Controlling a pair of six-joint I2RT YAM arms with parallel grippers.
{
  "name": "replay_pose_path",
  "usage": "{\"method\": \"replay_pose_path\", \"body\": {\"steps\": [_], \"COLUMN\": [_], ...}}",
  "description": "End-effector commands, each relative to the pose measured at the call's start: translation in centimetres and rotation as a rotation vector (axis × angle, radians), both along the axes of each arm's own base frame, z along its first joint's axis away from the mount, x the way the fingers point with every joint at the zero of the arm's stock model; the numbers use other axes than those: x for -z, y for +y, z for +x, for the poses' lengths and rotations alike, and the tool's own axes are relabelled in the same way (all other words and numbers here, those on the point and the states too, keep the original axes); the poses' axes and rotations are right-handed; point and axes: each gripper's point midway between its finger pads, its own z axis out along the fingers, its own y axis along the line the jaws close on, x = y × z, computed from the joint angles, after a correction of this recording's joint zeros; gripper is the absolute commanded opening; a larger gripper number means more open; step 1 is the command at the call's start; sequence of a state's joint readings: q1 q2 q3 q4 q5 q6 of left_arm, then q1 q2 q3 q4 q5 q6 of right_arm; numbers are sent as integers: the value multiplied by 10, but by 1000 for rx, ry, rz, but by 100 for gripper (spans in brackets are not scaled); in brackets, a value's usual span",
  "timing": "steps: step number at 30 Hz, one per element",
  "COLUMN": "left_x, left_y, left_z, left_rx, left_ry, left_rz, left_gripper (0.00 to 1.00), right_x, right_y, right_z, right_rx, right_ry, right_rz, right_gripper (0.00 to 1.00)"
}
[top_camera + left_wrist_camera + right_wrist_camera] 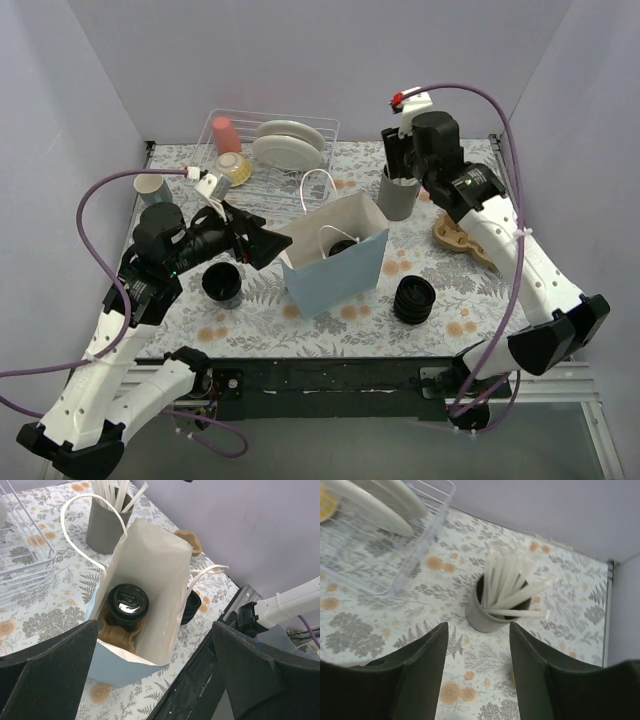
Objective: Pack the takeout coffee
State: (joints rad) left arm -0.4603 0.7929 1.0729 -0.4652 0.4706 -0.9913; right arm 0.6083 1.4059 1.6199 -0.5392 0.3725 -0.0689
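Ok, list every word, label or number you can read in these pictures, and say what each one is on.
None can be read in any view.
The coffee lid in the paper bag: raised glossy marks, too blurred to read.
The paper bag: plain, no print showing.
The grey cup of straws: no label showing.

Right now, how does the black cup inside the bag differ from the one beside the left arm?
The lidded cup wears a black lid; the unlidded cup is open. The lidded cup sits in the blue bag; the unlidded cup stands on the table. Both are black and upright.
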Motion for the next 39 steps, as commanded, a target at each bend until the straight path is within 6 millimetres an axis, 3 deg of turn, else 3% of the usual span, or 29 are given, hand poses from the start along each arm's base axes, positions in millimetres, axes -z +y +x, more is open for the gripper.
{"method": "replay_pose_path", "body": {"steps": [1, 3, 4, 7, 10, 14, 21, 39], "left_x": [-18, -9, -10, -3, -1, -7, -3, -5], "left_y": [10, 13, 15, 21, 25, 33, 40, 44], "left_z": [-7, -6, -7, -2, -1, 1, 0, 0], "left_rx": [-37, -65, -73, -143, -176, -230, -263, -277], "left_ry": [-14, 53, 64, 155, 195, 194, 193, 169], "left_rz": [7, 28, 29, 37, 49, 37, 57, 57], "left_gripper": [98, 98, 98, 98, 98, 98, 98, 98], "right_x": [7, 23, 28, 48, 58, 87, 102, 130], "right_y": [-67, -75, -94, -108, -116, -127, -112, -119], "right_z": [34, 51, 61, 82, 97, 108, 115, 114], "right_rx": [219, 247, 293, 319, 322, 355, 259, 311], "right_ry": [73, 130, 145, 205, 223, 293, 310, 388], "right_rz": [150, 216, 242, 310, 365, 382, 417, 379], "right_gripper": [58, 56, 54, 49, 47, 46, 45, 37]}}
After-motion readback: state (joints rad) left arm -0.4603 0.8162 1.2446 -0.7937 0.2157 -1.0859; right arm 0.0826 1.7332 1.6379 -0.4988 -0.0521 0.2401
